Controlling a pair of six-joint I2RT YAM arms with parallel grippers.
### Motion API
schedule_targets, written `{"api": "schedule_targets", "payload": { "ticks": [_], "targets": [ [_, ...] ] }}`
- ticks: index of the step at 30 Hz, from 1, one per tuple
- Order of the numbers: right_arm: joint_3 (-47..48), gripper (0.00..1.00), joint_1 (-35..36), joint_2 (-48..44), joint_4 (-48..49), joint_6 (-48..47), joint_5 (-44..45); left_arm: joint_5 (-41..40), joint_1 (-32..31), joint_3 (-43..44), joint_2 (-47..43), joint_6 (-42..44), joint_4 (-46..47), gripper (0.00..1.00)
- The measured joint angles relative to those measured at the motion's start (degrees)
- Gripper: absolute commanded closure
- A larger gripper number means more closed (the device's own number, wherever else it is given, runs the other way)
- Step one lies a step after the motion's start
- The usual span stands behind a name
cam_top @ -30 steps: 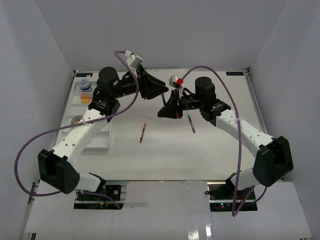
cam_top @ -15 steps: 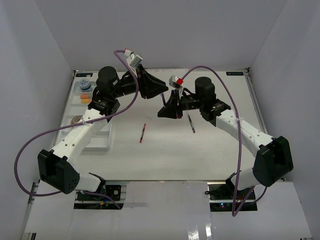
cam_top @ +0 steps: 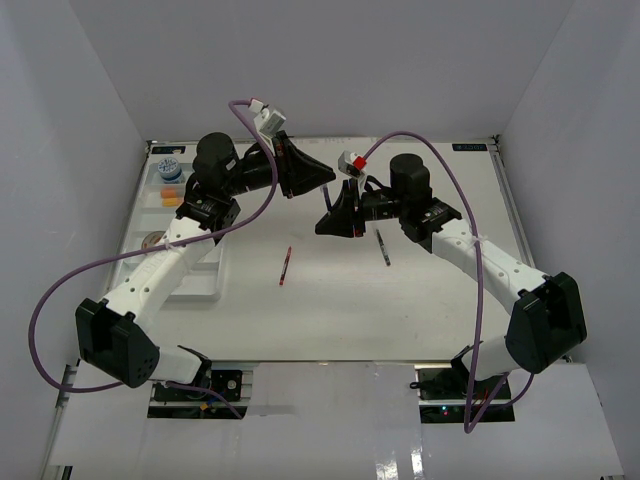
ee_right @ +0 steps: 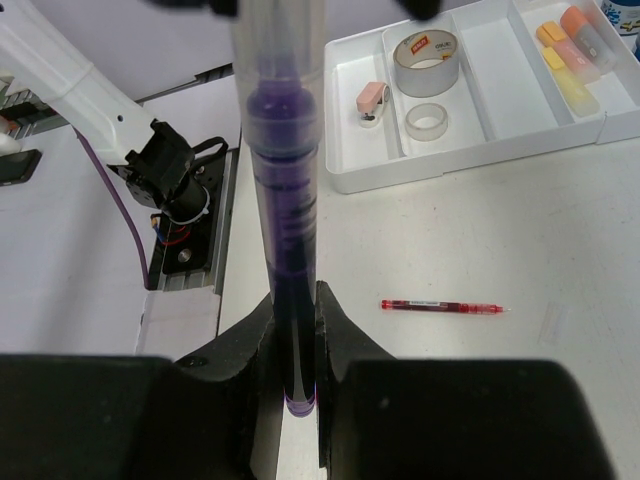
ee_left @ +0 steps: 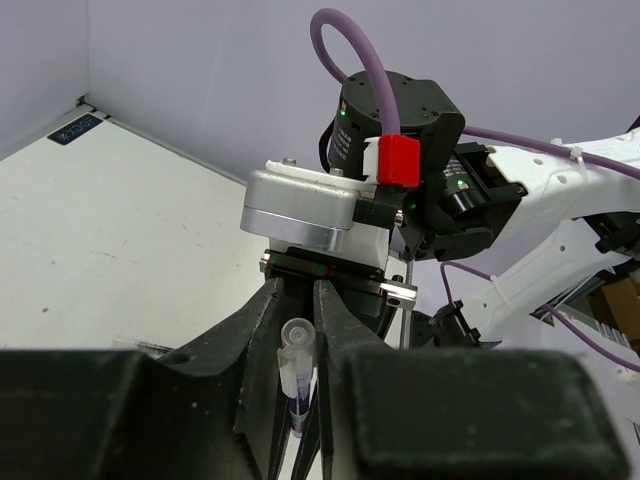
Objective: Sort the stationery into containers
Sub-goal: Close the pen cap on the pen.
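Pens (cam_top: 286, 266) three, rolls (ee_right: 425, 48) two

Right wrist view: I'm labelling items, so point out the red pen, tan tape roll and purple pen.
red pen (ee_right: 440, 306), right wrist view, middle of its barrel.
tan tape roll (ee_right: 430, 80), right wrist view, near outer wall.
purple pen (ee_right: 285, 200), right wrist view, ink-filled barrel.

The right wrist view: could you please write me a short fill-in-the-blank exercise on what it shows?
1. The clear-barrelled pen clamped in the right gripper holds ____ ink.
2. The thin pen lying flat on the table is ____.
3. The tan tape roll and the small clear roll sit in the ____ compartment of the tray.
Missing words: purple; red; same.
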Motion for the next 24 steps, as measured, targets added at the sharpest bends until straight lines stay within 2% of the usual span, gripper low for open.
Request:
{"api": "schedule_targets", "payload": {
  "ticks": [2, 3, 5, 6, 8, 24],
  "targets": [
    [0.0, 0.92, 0.0, 0.0, 0.0, 0.0, 0.0, 0.0, 0.0, 0.0, 0.0, 0.1, -0.1, 0.77],
    [0.0, 0.92, 0.0, 0.0, 0.0, 0.0, 0.0, 0.0, 0.0, 0.0, 0.0, 0.2, -0.1, 0.84],
    [0.0, 0.92, 0.0, 0.0, 0.0, 0.0, -0.1, 0.1, 0.0, 0.0, 0.0, 0.3, -0.1, 0.89],
    [0.0, 0.92, 0.0, 0.0, 0.0, 0.0, -0.1, 0.2, 0.0, 0.0, 0.0, 0.4, 0.0, 0.95],
    [0.0, 0.92, 0.0, 0.0, 0.0, 0.0, -0.2, 0.5, 0.0, 0.0, 0.0, 0.4, 0.0, 0.99],
    [1.5, 0.92, -0.3, 1.4, -3.0, 0.1, -1.2, -0.6, 0.5, -5.2, -1.2, -1.2, 5.5, 1.00]
  ]
}}
